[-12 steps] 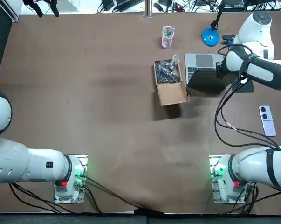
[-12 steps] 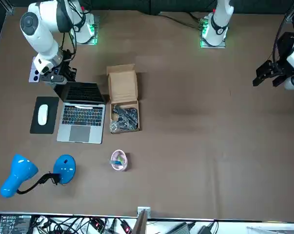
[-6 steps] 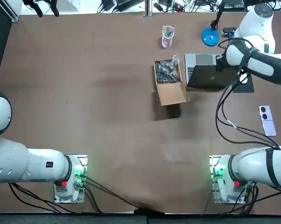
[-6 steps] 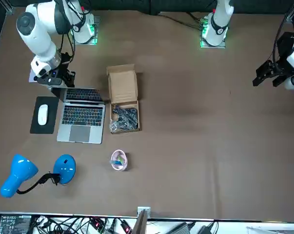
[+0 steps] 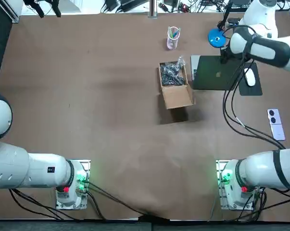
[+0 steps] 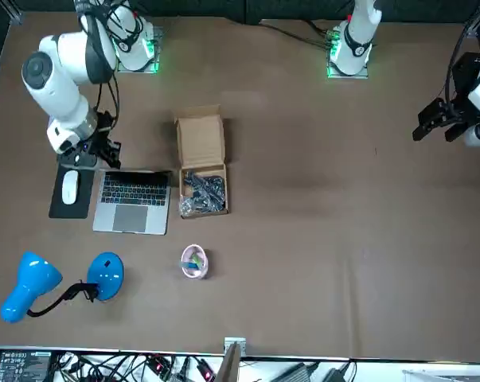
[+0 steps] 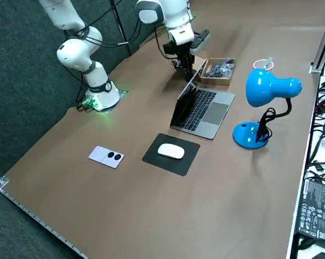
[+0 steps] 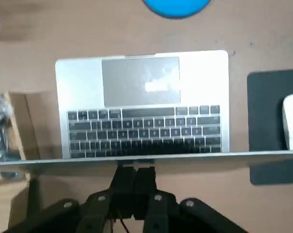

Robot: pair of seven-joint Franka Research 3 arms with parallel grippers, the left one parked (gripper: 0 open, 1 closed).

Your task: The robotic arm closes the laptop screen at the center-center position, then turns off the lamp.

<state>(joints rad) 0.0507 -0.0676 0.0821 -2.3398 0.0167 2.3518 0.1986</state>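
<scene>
Laptop screen [image 7: 182, 105] against right gripper [image 8: 134, 170].

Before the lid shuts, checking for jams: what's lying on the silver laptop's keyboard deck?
Only bare keys and trackpad show on the silver laptop; the strip by the hinge is hidden under the lid's edge, where the shut right hand sits.
</scene>
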